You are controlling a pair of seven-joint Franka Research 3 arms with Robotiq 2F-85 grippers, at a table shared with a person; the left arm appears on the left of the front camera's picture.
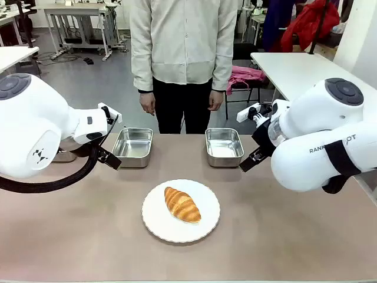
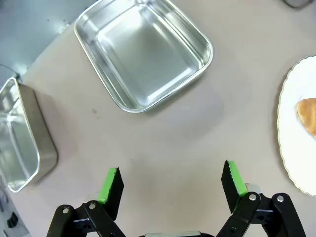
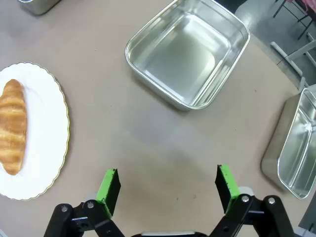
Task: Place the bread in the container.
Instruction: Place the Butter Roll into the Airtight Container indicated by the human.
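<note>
Left gripper [image 2: 171,173] and right gripper [image 3: 166,174]: jaws fully spread, nothing held, one on each side of the plate [image 1: 158,229]. The bread [image 1: 182,204] lies at the plate's centre, untouched. Two empty steel containers stand beyond the plate: left tray [image 1: 134,147], right tray [image 1: 224,147]. Step in hand: approach, pick not begun. Next move: bring one gripper over the plate, set the jaws across the bread's width, descend, close gently.

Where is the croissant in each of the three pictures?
Front view: croissant in the middle, lying on the white plate.
Left wrist view: just a piece at the right edge.
Right wrist view: at the left edge.
Shared landmark: the white plate under it.
</note>
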